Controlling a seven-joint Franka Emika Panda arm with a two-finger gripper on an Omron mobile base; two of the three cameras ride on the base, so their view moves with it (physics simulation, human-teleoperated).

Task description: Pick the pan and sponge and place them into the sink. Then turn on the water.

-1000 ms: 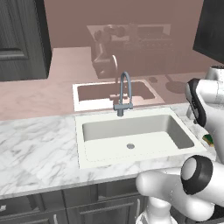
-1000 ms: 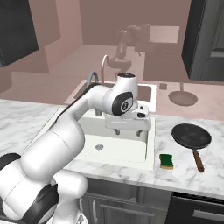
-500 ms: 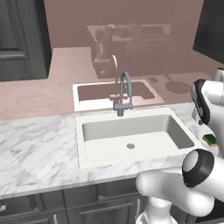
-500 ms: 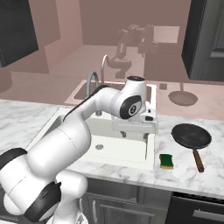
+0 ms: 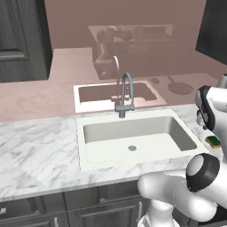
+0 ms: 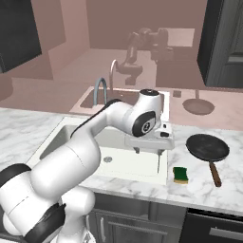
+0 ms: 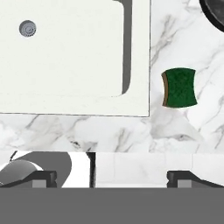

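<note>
The marble counter [image 6: 28, 126] carries everything here. Set into it, the white sink [image 5: 133, 135] is a wide rectangular basin with rounded corners and a round metal drain [image 7: 27, 29] in its floor, and a grey gooseneck faucet [image 5: 125, 95] stands at its back rim. On the counter right of the sink lies the pan [image 6: 208, 147], round, black and shallow, its thin brown handle pointing toward the counter's front edge. The gripper [image 6: 147, 151] hangs above the sink's right rim, fingers spread wide and holding nothing. The sponge [image 7: 179, 87], a small block with its green face up, lies just beside the sink's front right corner, near the pan.
</note>
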